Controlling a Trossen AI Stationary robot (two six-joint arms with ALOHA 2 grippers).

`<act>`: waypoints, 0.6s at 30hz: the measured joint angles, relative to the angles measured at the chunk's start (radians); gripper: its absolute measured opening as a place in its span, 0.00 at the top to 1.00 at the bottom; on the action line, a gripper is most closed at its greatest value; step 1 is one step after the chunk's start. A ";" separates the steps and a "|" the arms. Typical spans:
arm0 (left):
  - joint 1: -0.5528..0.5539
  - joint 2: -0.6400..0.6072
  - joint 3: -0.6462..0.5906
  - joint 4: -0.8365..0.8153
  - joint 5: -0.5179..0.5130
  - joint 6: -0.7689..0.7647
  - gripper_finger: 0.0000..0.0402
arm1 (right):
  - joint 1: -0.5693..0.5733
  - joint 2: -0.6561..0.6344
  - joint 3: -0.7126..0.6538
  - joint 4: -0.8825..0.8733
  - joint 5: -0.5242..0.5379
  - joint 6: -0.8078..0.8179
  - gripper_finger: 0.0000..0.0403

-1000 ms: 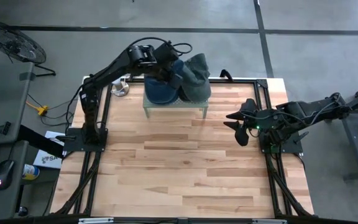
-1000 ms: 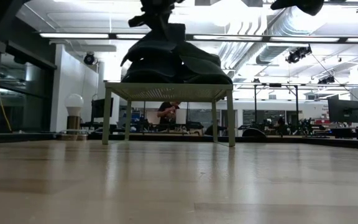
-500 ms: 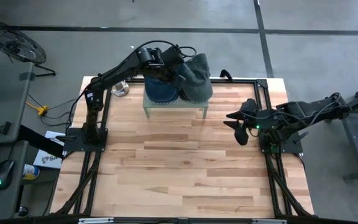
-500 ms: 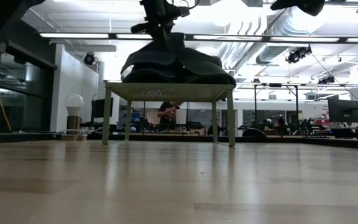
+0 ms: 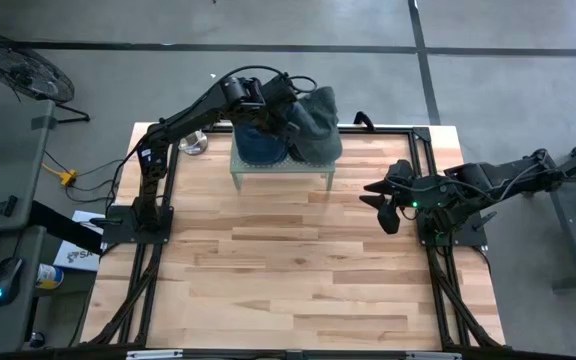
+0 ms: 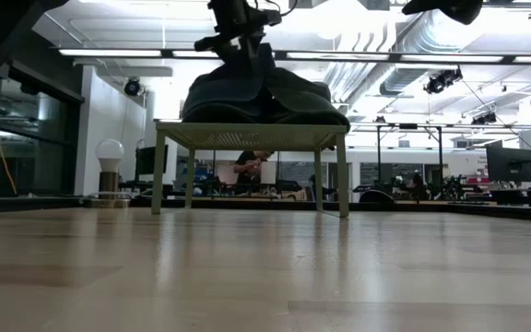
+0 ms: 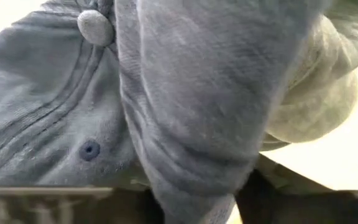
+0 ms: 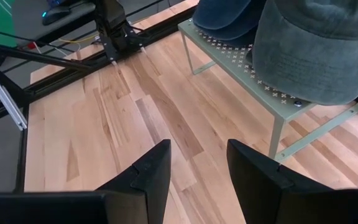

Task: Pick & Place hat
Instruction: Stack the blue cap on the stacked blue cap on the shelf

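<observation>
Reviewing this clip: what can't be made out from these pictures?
- Left gripper: its fingers are hidden in the high view by the arm and in the left wrist view by hat cloth.
- Blue hat: partly covered by the grey hat.
- Person: low view, too small behind the stand.

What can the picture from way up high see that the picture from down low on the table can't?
Only the high view shows the right gripper, open, hanging over the wood at the table's right side. Only the low view shows the room behind, with a person seen between the rack's legs. Both show the green rack with the hats piled on it, and the left arm reaching into the pile.
</observation>
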State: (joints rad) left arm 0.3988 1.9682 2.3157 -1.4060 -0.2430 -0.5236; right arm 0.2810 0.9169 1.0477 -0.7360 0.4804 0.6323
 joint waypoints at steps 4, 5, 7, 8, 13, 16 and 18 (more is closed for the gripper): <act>0.000 0.000 0.000 -0.012 0.033 -0.004 0.53 | 0.000 0.000 0.000 0.000 -0.016 0.000 0.63; 0.000 0.000 0.000 -0.010 0.041 -0.004 0.50 | 0.000 0.000 0.000 0.000 -0.019 0.000 0.63; 0.000 -0.001 0.000 -0.011 0.051 -0.005 0.46 | 0.000 0.000 0.000 0.000 -0.023 0.000 0.63; 0.000 -0.002 0.000 -0.011 0.052 -0.010 0.45 | 0.000 0.000 0.000 0.000 -0.023 0.000 0.63; 0.000 -0.008 0.000 -0.013 0.062 -0.024 0.43 | 0.000 0.000 0.000 0.000 -0.024 -0.001 0.63; -0.001 -0.017 0.011 -0.007 0.067 -0.030 0.43 | 0.001 0.000 0.000 0.000 -0.028 0.000 0.63; -0.001 -0.017 0.033 -0.022 0.059 -0.031 0.43 | 0.001 0.000 0.000 0.000 -0.036 -0.001 0.63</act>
State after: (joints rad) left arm 0.3980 1.9511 2.3487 -1.4282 -0.1835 -0.5545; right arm 0.2817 0.9169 1.0477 -0.7357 0.4442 0.6315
